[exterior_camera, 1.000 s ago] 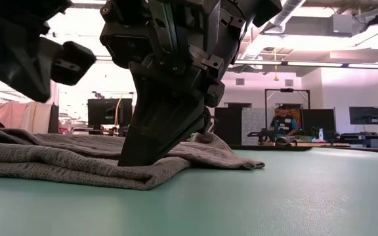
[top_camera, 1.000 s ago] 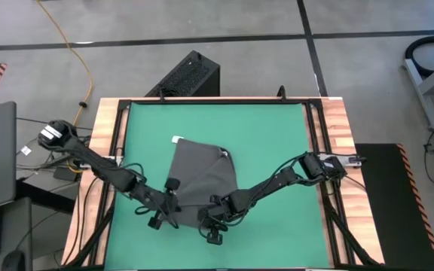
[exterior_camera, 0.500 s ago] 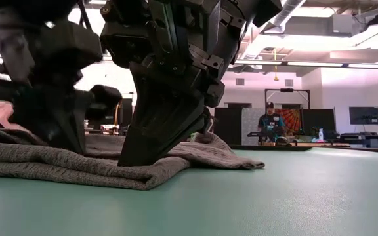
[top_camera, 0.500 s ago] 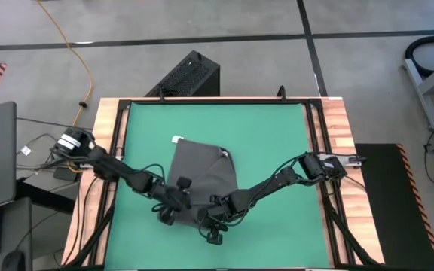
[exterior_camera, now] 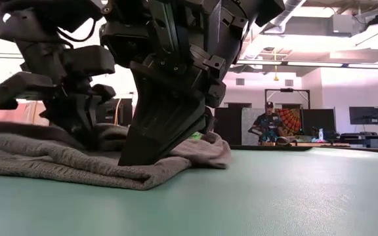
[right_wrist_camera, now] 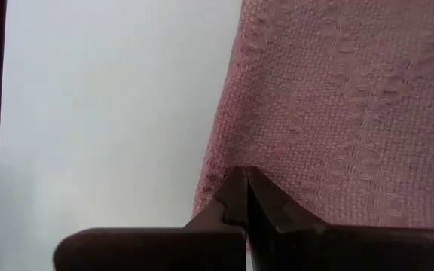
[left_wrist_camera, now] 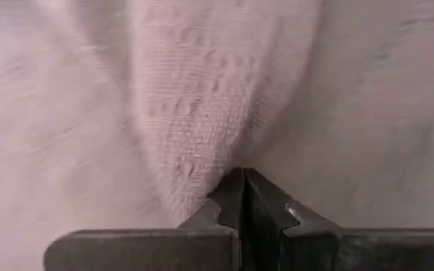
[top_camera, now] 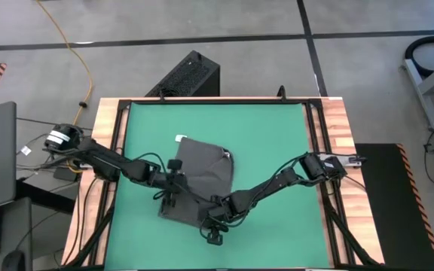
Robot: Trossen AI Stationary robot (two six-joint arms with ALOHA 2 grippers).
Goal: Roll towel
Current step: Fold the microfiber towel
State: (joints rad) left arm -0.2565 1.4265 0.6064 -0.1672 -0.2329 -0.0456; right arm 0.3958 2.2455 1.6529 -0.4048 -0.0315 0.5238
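The dark grey towel [top_camera: 206, 167] lies rumpled on the green mat [top_camera: 266, 132], its white tag [top_camera: 179, 138] at the far left corner. My left gripper [top_camera: 170, 199] rests shut on top of the towel's left part, and a ridge of cloth [left_wrist_camera: 202, 120] rises in front of its fingertips. My right gripper [top_camera: 206, 216] is shut at the towel's near edge [right_wrist_camera: 217, 177]. In the low view the right gripper [exterior_camera: 136, 157] stands in the middle with the left gripper [exterior_camera: 77, 134] behind it. My left gripper presses on the towel beside a raised fold with its two shut, empty fingers, slanting down from the table's left. The cloth around the fold lies on the mat. My right gripper holds the towel's near edge [right_wrist_camera: 213, 184] with its shut fingertips [exterior_camera: 131, 157], slanting down from the right. That edge rests on the mat.
A wooden frame with black rails [top_camera: 319, 128] borders the mat. Bare mat [exterior_camera: 281, 196] lies to the right of the towel and beyond it. A black box [top_camera: 187, 75] stands on the floor behind the table. A person [exterior_camera: 266, 121] stands far back in the room.
My left gripper has moved from beside the towel's near left corner toward the right and the far edge, onto the towel. The towel has bunched. In the low view its right-hand tip has drawn back toward the grippers. My right gripper has kept still.
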